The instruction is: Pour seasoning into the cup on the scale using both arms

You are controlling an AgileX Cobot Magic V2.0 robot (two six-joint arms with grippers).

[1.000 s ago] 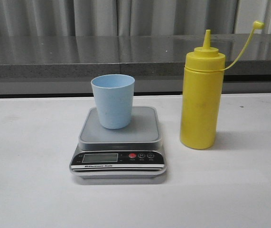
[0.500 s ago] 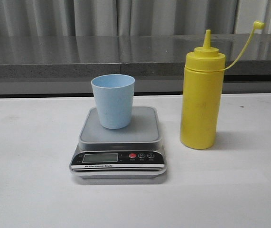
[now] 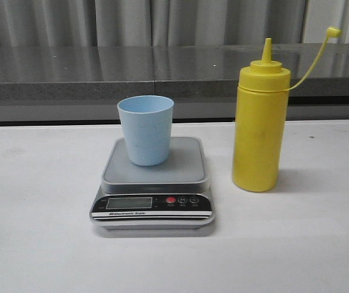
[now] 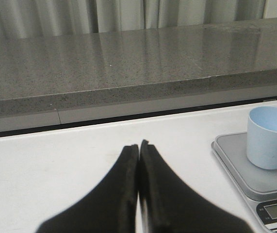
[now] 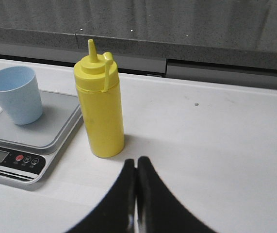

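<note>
A pale blue cup [image 3: 145, 129] stands upright on the grey platform of the scale [image 3: 154, 183] at the table's middle. The yellow seasoning bottle [image 3: 258, 134] stands upright to the right of the scale, its cap hanging on a thin tether. Neither gripper shows in the front view. In the left wrist view my left gripper [image 4: 138, 145] is shut and empty, left of the scale [image 4: 254, 177] and cup [image 4: 270, 137]. In the right wrist view my right gripper [image 5: 136, 161] is shut and empty, a short way from the bottle [image 5: 99, 110], with the cup [image 5: 15, 93] beyond.
A grey stone ledge [image 3: 101, 73] runs along the back of the white table [image 3: 40, 244], with curtains behind it. The scale's display and red button [image 3: 170, 199] face the front edge.
</note>
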